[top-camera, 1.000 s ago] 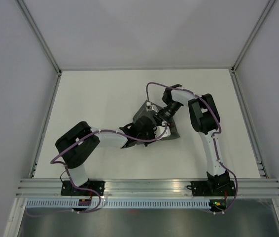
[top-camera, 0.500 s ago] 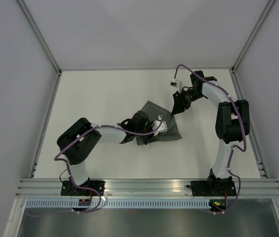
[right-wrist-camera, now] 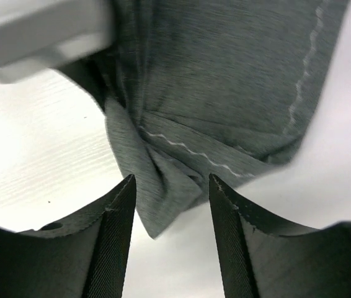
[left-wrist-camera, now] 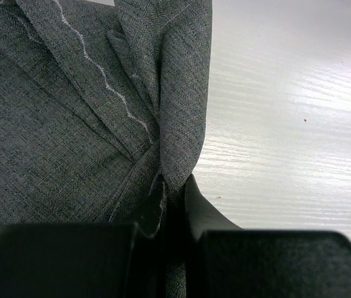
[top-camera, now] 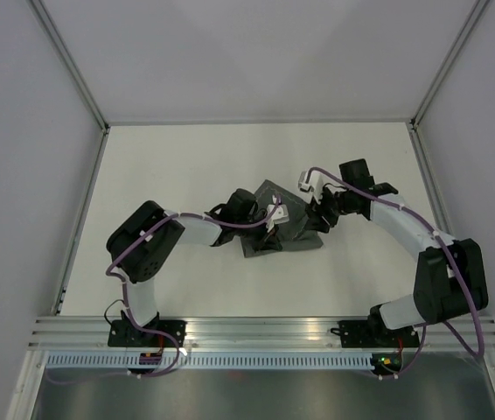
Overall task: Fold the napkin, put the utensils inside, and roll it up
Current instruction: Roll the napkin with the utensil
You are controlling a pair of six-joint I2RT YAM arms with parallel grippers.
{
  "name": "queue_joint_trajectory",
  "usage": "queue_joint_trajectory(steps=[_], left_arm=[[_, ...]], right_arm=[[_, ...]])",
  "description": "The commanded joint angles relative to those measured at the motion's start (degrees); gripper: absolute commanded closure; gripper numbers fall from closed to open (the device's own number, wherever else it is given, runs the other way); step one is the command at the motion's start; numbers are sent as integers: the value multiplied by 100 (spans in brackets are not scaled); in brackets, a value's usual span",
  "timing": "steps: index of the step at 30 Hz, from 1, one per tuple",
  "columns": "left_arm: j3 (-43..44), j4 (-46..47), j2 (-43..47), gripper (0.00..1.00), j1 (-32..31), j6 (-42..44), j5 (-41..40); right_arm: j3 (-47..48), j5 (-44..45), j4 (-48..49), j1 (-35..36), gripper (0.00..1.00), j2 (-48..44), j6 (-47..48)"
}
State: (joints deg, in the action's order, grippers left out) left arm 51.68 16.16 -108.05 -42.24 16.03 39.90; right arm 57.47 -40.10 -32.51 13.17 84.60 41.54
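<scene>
The dark grey napkin (top-camera: 298,238) lies bunched in a folded heap at the middle of the white table (top-camera: 177,162). My left gripper (top-camera: 263,229) is shut on a fold at the napkin's edge, and the cloth (left-wrist-camera: 88,112) is pinched between its fingers (left-wrist-camera: 203,214) in the left wrist view. My right gripper (top-camera: 317,219) is open at the napkin's right side. In the right wrist view a hanging corner of the napkin (right-wrist-camera: 163,198) sits between the open fingertips (right-wrist-camera: 118,205), apart from both. The fork is hidden.
Grey walls with metal frame rails (top-camera: 73,236) close in the table on the left, right and back. The aluminium base rail (top-camera: 256,331) runs along the near edge. My two arms meet over the napkin.
My right gripper has risen and moved slightly right at the napkin's right side. My left gripper has hardly moved, still holding the cloth.
</scene>
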Motion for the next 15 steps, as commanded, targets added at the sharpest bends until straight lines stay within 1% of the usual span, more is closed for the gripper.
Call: queue_joint_trajectory(steps=[1,3,4,7,12,15], left_arm=[[-185,-1062,-550,98,-4,-232,352],[-124,-1124,-646,98,23,-232,439],[-106,-1168,-665,98,23,-232,457],[-62,-1194,-726,98,49,-250,554],[-35,-1212,-761,98,102,-285,624],[-26,-1221,-762,98,119,-294,633]], right_arm=[[-639,440,1078,658,43,-461,416],[-1025,887,1316,984,40,-610,408],[-1123,985,1518,1256,40,-646,408],[-1440,1407,1887,1713,38,-690,399],[-1836,1970,2416,2233,36,-638,425],[-1968,2172,2644,2348,36,-559,425]])
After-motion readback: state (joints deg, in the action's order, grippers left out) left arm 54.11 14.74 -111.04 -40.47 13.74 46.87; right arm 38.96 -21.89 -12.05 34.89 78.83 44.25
